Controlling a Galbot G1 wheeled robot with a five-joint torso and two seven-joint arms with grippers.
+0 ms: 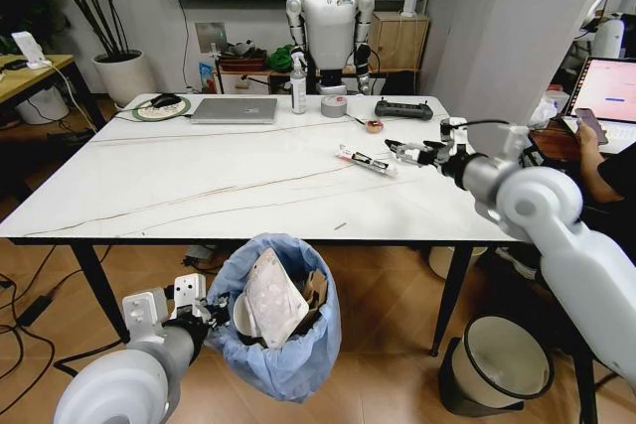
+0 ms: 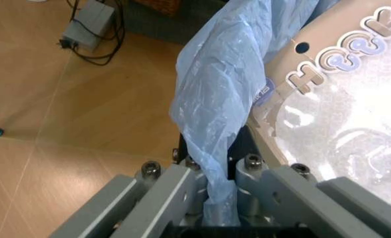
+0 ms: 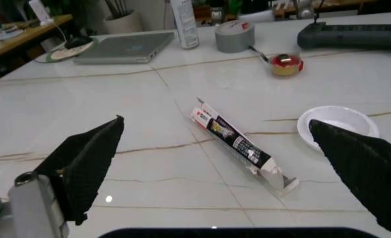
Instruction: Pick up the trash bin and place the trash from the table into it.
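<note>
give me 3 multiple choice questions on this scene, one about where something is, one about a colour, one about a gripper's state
1. Where is the trash bin?
A. on the table
B. below the table's near edge, held by the left gripper
C. beside the laptop

2. What colour is the bag lining the bin?
A. light blue
B. black
C. red

3. How does the right gripper stand?
A. shut on a cup
B. shut on the wrapper
C. open, above the table

Answers:
1. B: the head view shows the bin in front of the table, down at its near edge, and the left gripper pinches its bag.
2. A: the crinkled bag is light blue in the head and left wrist views.
3. C: its two black fingers are spread wide over the long wrapper, touching nothing.
</note>
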